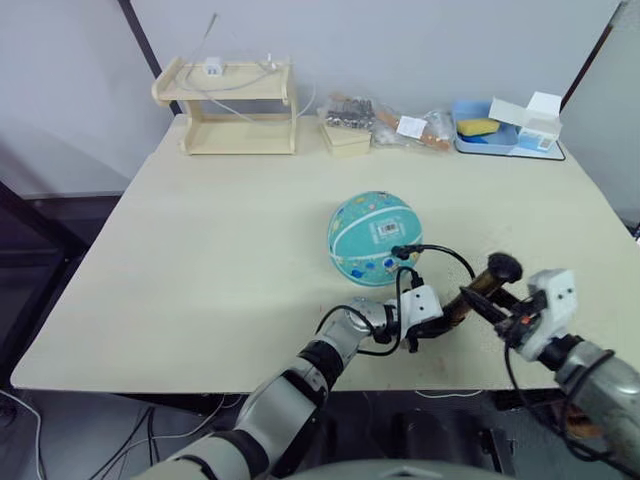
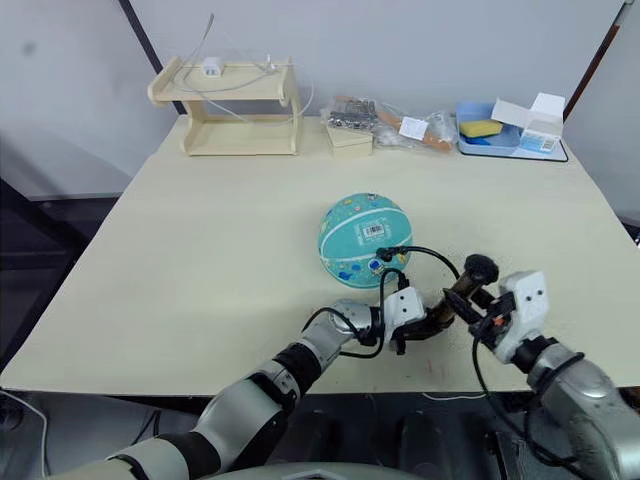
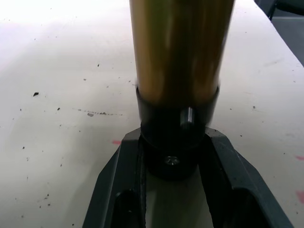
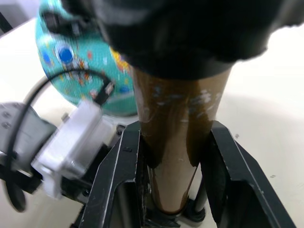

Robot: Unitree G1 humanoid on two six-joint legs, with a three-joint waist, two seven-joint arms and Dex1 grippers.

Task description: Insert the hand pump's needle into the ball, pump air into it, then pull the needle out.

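Far left at the back of the pale wooden counter (image 1: 200, 250) we see a light wooden two-tier rack (image 1: 235, 110), not part of the job. Mid-counter sits the teal rubber ball with cartoon prints and a white label patch (image 1: 374, 238). The thin black hose (image 1: 440, 250) arcs from the pump to a small black fitting pressed against the ball's right side; we can't resolve the needle itself, so we judge it is inserted or nearly so.

The left end effector (image 1: 432, 318) has its fingers clamped on the black lower end cap of the slim brass-gold hand pump (image 1: 462, 303), which lies tilted just in front of the ball. The right end effector (image 1: 508, 318) pinches the pump body near the black T-handle (image 1: 503, 267).

Step looks like pumping. We'd keep the left grip fixed, stroke straight along the barrel, and avoid tugging the hose so the fitting stays seated.
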